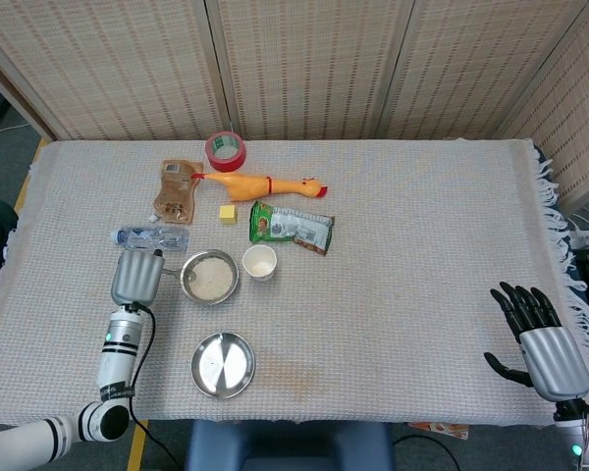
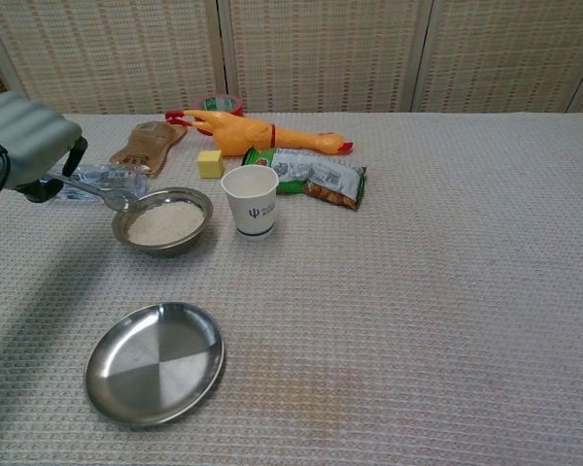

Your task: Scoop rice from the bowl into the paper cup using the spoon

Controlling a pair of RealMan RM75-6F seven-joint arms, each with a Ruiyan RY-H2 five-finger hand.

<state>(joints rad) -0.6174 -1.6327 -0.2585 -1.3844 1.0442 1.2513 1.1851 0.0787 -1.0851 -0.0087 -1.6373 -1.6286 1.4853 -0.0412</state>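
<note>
Left of centre, the left hand [image 2: 24, 141] grips the thin metal spoon [image 2: 105, 193] at the steel rice bowl's [image 2: 162, 222] rim; dipping in comes next, judging by this. The right hand [image 1: 542, 339], lower right, hangs spread and empty.

the left hand [image 1: 137, 276] has a pale grey, ribbed metallic back, shown in the chest view [image 2: 26, 142] as rounded ridges with black parts beneath; behind it the forearm is white with black bands and a small green light, and a thin black cable loops alongside. the right hand [image 1: 540, 340] has the same silver-grey ribbed back shell, but its fingers [image 1: 520, 299] and thumb are black and slim. below its wrist a small green light and thin wires show at the frame's edge.
</note>
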